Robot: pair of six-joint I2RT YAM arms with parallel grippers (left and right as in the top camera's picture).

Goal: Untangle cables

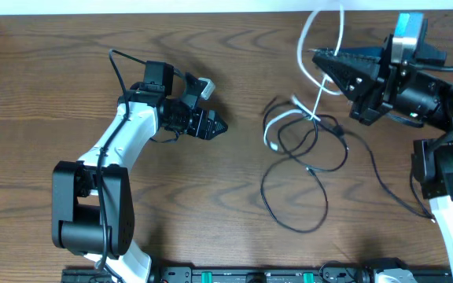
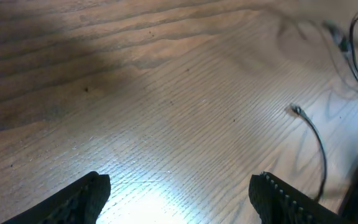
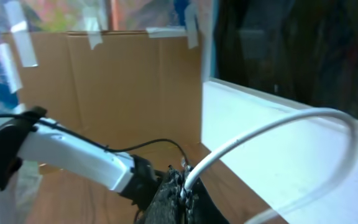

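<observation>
The left gripper (image 1: 215,126) hangs low over the bare brown wood-grain table (image 1: 61,71) with its jaws spread wide and nothing between them; its wrist view shows only tabletop under the fingers. Ahead of its fingertips and off to their right lies a free plug end of the long thin black cord (image 2: 320,149), near but not touching. Farther out in front of that gripper the black cord's loops lie flat, crossed by the short thin white cord (image 3: 278,127). The right gripper (image 3: 180,190) is clamped tight on the white cord and holds it raised, so the cord arcs away above its fingers and drops into the tangle beneath and in front of it. The step in hand appears to be drawing the white cord clear. It would go best if the right gripper pulls slowly away from the loops while the left one comes forward to pin the black cord, lest the whole knot drag along
</observation>
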